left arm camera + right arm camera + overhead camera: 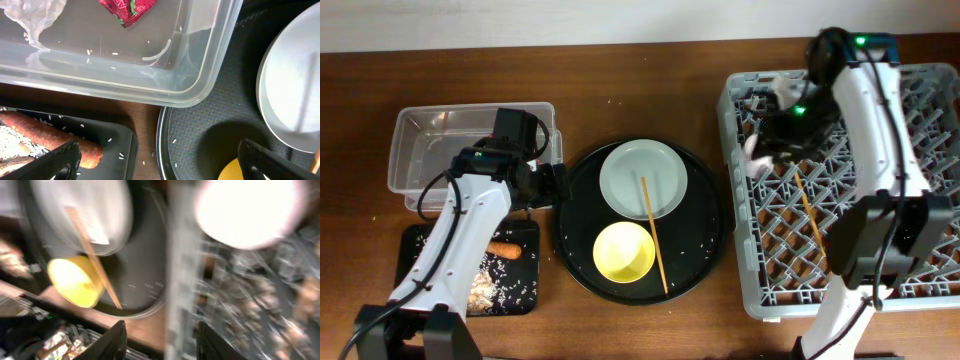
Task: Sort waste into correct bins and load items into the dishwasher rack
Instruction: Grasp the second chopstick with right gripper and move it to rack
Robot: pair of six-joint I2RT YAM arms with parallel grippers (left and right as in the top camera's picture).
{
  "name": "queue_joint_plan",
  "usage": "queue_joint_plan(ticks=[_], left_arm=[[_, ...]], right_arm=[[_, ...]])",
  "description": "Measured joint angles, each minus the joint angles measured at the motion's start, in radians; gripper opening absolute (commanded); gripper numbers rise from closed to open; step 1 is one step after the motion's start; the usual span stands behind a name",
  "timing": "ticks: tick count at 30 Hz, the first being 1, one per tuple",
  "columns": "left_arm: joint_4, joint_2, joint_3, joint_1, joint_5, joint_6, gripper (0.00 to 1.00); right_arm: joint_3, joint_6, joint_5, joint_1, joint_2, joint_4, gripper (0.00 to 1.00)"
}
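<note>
My left gripper (160, 170) is open and empty over the gap between the black tray (120, 145) and the round tray. The clear tub (420, 150) holds a white tissue (35, 15) and a red wrapper (127, 10). The carrot-like stick (505, 250) and crumbs lie in the black tray. The grey-green plate (640, 178), the yellow bowl (623, 250) and one chopstick (653, 235) sit on the round tray. My right gripper (162, 340) is open, over the rack's (840, 270) left part. A pink cup (757, 160) and a second chopstick (807, 205) are in the rack. The blue cup is hidden.
The large round black tray (705, 240) lies between the bins and the rack. Rice grains are scattered on it and on the wooden table (650, 110). The right wrist view is motion-blurred.
</note>
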Motion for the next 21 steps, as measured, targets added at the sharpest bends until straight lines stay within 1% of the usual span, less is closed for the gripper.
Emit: queue_joint_plan(ticks=[1,3,5,7,8,9,10,12,13,14,15,16,19,21], left_arm=[[0.000,0.000,0.000,0.000,0.000,0.000,0.99],[0.000,0.000,0.000,0.000,0.000,0.000,0.99],[-0.001,0.000,0.000,0.000,0.000,0.000,0.99],[-0.001,0.000,0.000,0.000,0.000,0.000,0.99],[-0.001,0.000,0.000,0.000,0.000,0.000,0.99],[-0.001,0.000,0.000,0.000,0.000,0.000,0.99],[-0.001,0.000,0.000,0.000,0.000,0.000,0.99],[-0.001,0.000,0.000,0.000,0.000,0.000,0.99],[-0.001,0.000,0.000,0.000,0.000,0.000,0.99],[0.000,0.000,0.000,0.000,0.000,0.000,0.99],[0.000,0.000,0.000,0.000,0.000,0.000,0.99],[-0.001,0.000,0.000,0.000,0.000,0.000,0.99],[-0.001,0.000,0.000,0.000,0.000,0.000,0.99],[-0.001,0.000,0.000,0.000,0.000,0.000,0.99]], right_arm=[[0.000,0.001,-0.055,0.051,0.000,0.022,0.92],[0.000,0.003,-0.096,0.144,0.000,0.066,0.98],[0.000,0.010,-0.114,0.228,0.000,0.098,0.98],[0.000,0.053,-0.113,0.315,0.000,0.125,0.98],[0.000,0.085,-0.097,0.344,0.002,0.139,0.96],[0.000,0.120,-0.066,0.373,0.005,0.162,0.89],[0.000,0.162,-0.025,0.407,0.012,0.187,0.77],[0.000,0.217,0.053,0.462,0.035,0.221,0.64],[0.000,0.237,0.098,0.490,0.049,0.242,0.60],[0.000,0.253,0.138,0.514,0.063,0.261,0.59],[-0.006,0.266,0.173,0.538,0.076,0.277,0.55],[-0.017,0.271,0.199,0.558,0.086,0.291,0.54],[-0.060,0.293,0.251,0.583,0.115,0.362,0.51],[-0.101,0.311,0.274,0.583,0.136,0.426,0.45]])
